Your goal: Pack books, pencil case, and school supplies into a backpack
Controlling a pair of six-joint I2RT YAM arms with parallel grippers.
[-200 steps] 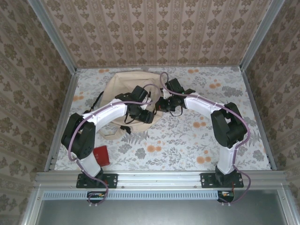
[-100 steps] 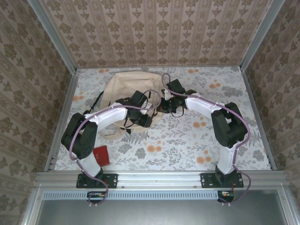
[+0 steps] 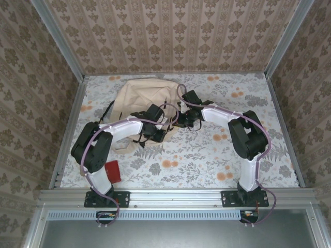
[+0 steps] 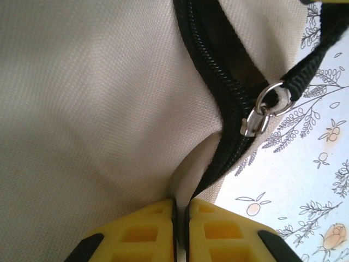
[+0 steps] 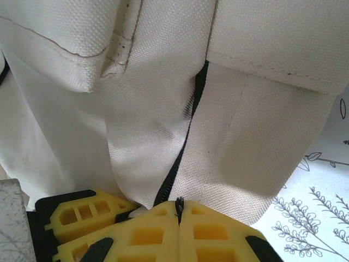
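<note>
At the far left of the floral-printed surface [image 3: 207, 155], beside the left arm's base, the red school supplies [image 3: 112, 170] are seen lying flat, apart from the backpack [image 3: 135, 95]. The cream backpack is spread over the back left of the surface, and both arms are bent in over its right-hand edge.

In the left wrist view, the left fingers [image 4: 142, 232] are brought almost together, and a fold of the backpack's canvas is pinched between them just beside the black zipper [image 4: 218, 87]. A metal ring [image 4: 268, 102] on a black webbing pull [image 4: 313, 60] hangs to the right of that zipper, over the surface.

In the right wrist view, the right fingers [image 5: 212, 234] are pressed fully together, and the backpack's zipper edge is clamped where the black line runs down into them.
</note>
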